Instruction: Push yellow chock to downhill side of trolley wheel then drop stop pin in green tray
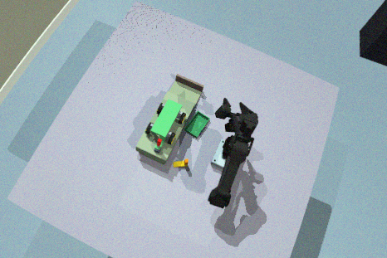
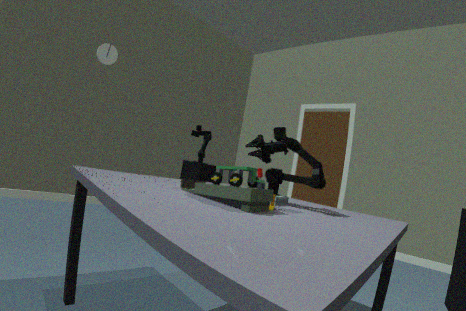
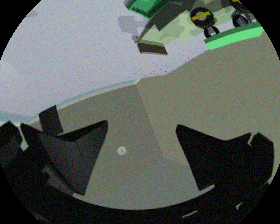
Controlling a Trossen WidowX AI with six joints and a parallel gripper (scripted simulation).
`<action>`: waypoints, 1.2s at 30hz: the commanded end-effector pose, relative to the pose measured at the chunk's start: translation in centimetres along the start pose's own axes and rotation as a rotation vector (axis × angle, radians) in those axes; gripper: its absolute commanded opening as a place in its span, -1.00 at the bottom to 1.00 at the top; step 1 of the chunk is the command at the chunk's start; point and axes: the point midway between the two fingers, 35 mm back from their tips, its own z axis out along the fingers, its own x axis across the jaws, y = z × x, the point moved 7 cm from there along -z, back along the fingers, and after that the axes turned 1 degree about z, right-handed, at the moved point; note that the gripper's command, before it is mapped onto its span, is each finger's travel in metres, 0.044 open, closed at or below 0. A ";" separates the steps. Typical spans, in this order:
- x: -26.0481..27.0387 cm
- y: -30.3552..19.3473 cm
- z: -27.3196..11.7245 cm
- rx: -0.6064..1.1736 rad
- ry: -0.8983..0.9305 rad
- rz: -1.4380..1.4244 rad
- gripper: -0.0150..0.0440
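Note:
The green-topped trolley (image 1: 167, 118) (image 2: 235, 168) (image 3: 234, 37) stands on the pale green ramp (image 1: 185, 92) (image 2: 215, 191). The red-headed stop pin (image 1: 159, 142) (image 2: 260, 172) stands upright at the trolley's uphill end. The yellow chock (image 1: 179, 164) (image 2: 271, 206), with its orange handle, is on the table beside the ramp's uphill corner, away from the wheels. The green tray (image 1: 197, 124) (image 3: 148, 5) lies on the table beside the ramp. My gripper (image 1: 233, 102) (image 2: 248, 150) (image 3: 143, 126) is open and empty, raised above the table on the tray's far side from the ramp.
A brown end board (image 1: 189, 82) (image 3: 152, 49) crosses the ramp's downhill end. The arm's light grey base plate (image 1: 218, 158) is on the table. A dark box (image 2: 195, 171) with a thin jointed shape above it shows behind the ramp in the exterior view.

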 end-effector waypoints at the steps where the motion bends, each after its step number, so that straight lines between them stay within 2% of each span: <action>1: 0.0 0.0 0.0 -0.003 -0.002 0.008 0.78; 8: -0.7 0.0 0.7 -0.145 -0.041 0.315 0.15; 22: -2.9 0.7 2.5 -0.499 0.051 0.905 0.15; 36: -5.8 2.3 3.3 -0.761 0.374 1.376 0.15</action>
